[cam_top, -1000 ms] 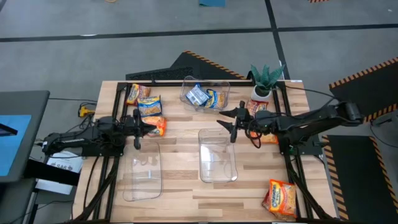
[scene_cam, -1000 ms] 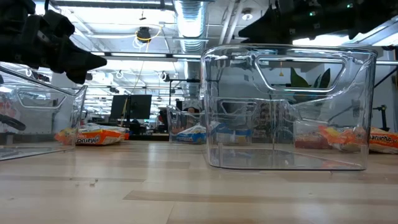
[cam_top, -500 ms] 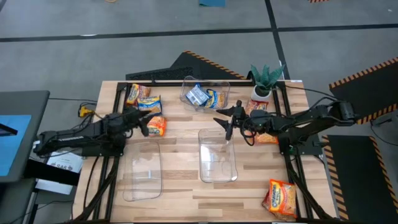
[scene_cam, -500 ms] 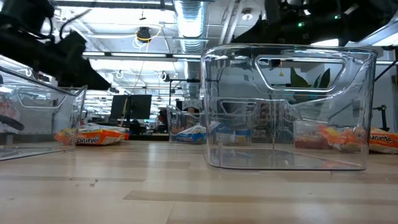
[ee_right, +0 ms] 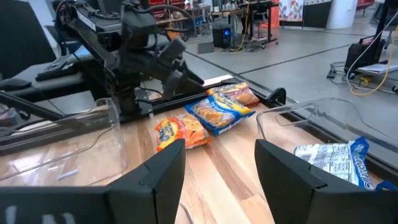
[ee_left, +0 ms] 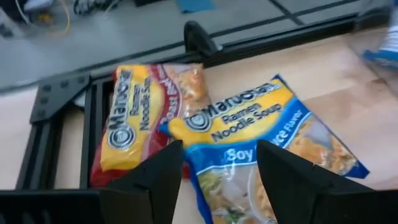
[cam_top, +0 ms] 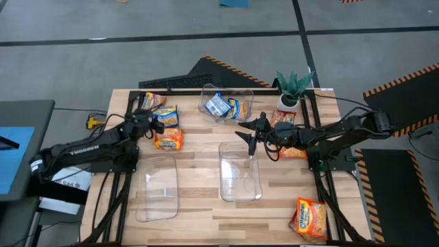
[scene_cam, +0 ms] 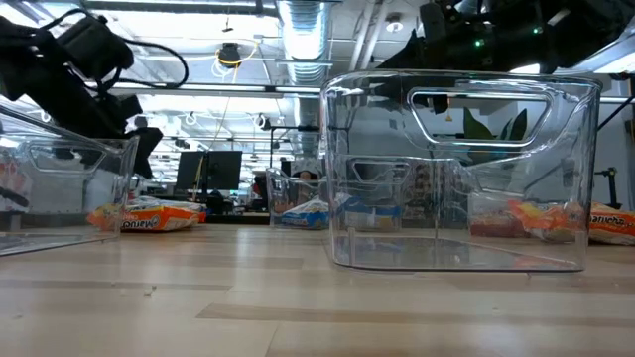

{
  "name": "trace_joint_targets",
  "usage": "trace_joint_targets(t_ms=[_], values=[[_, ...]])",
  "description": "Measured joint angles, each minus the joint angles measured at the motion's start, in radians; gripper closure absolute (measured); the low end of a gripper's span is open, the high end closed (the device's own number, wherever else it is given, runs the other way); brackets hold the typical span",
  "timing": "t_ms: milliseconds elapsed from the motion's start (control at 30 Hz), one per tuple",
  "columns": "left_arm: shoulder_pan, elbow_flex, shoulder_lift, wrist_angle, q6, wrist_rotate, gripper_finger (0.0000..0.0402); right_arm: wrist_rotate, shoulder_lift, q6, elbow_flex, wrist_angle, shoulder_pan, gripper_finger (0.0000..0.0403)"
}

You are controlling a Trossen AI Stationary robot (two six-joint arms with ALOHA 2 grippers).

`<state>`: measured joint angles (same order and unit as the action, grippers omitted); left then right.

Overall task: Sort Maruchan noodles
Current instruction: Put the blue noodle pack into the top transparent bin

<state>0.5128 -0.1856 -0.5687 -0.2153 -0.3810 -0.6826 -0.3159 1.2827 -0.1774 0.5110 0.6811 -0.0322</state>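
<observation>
Left gripper (ee_left: 214, 177) jaws part open, empty, hovering over the blue-and-yellow soy packet (ee_left: 264, 152) at far left, red-orange packet (ee_left: 140, 118) just beside it. Right gripper (cam_top: 251, 137) also part open, holding nothing, over the far edge of the middle clear bin (cam_top: 240, 180). Orange packet (cam_top: 169, 140) lies nearer on the table, left of that bin.

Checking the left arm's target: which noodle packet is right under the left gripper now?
The blue-and-yellow packet fills the space ahead of the open left gripper. The red-and-yellow packet lies beside it at the table edge; the orange packet lies against the blue-and-yellow one.
</observation>
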Motion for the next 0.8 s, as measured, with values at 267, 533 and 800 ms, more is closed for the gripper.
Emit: trace_joint_targets(t_ms=[267,533,800], values=[[0.120,0.016,-0.029,0.037,-0.009,0.126,0.0214,0.000,0.000,-0.019,0.000,0.000,-0.001,0.0187],[0.182,0.055,-0.050,0.127,0.006,0.184,0.0214,0.000,0.000,-0.025,0.000,0.000,-0.001,0.0187],[0.211,0.056,-0.133,0.179,0.007,0.225,0.0214,0.000,0.000,-0.027,0.000,0.000,-0.001,0.0187]])
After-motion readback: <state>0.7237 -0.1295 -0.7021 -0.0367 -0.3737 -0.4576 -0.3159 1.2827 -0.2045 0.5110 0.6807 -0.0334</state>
